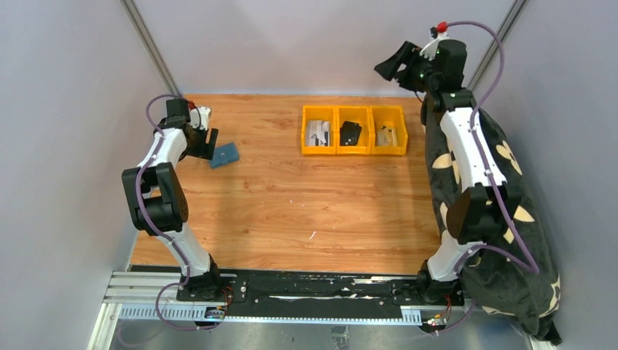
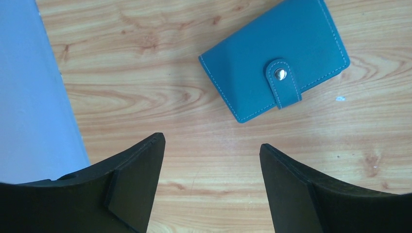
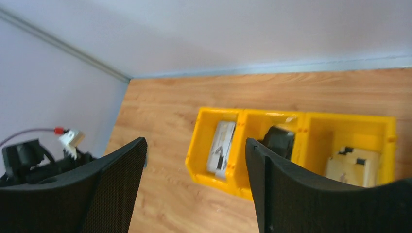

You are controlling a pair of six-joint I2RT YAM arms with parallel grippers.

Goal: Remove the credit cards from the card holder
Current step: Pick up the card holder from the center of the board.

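Observation:
The card holder [image 2: 274, 58] is a slate-blue wallet lying flat on the wooden table, closed, with its tab snapped down by a metal stud. From above, the card holder [image 1: 225, 154] sits at the far left of the table. The credit cards are hidden; none show outside the holder. My left gripper [image 2: 212, 141] hovers open just near-left of the holder, with bare wood between its fingers. In the top view my left gripper [image 1: 208, 142] is beside the holder's left end. My right gripper [image 3: 195, 141] is open and empty, raised high at the back right [image 1: 393, 65] above the table.
Three joined yellow bins [image 1: 353, 130] stand at the back centre. The left bin holds a pale flat item [image 3: 221, 145], the middle one a black item [image 3: 279, 141], the right one a beige item [image 3: 352, 162]. A grey wall [image 2: 29, 97] runs close along the left gripper's left side.

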